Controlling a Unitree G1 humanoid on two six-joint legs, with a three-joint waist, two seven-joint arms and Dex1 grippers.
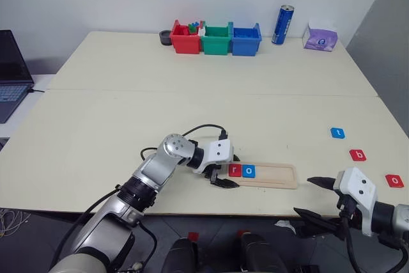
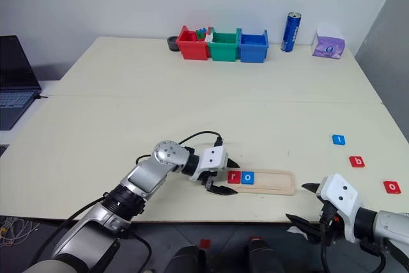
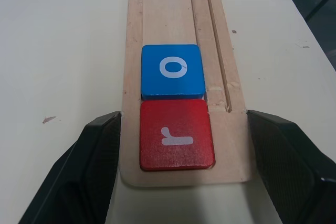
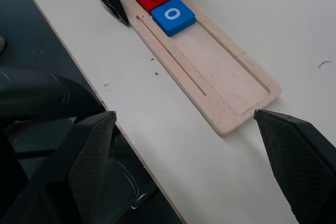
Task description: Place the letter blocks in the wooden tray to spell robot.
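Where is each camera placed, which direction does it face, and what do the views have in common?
Left and right eye views: on the head, facing forward and down over the table; both arms show.
Left wrist view: on the left wrist, facing along the wooden tray at the red r block and blue o block; the left tool fingers straddle the tray's end.
Right wrist view: on the right wrist, facing the tray from its empty end; the open right tool shows.
Shared: tray, r and o blocks.

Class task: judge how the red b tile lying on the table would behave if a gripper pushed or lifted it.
The red b tile lies flat and square, so it would probably slide, not roll or tip. It looks rigid, small and likely light. Lying low on the smooth table, its thin edges may be awkward to grip.
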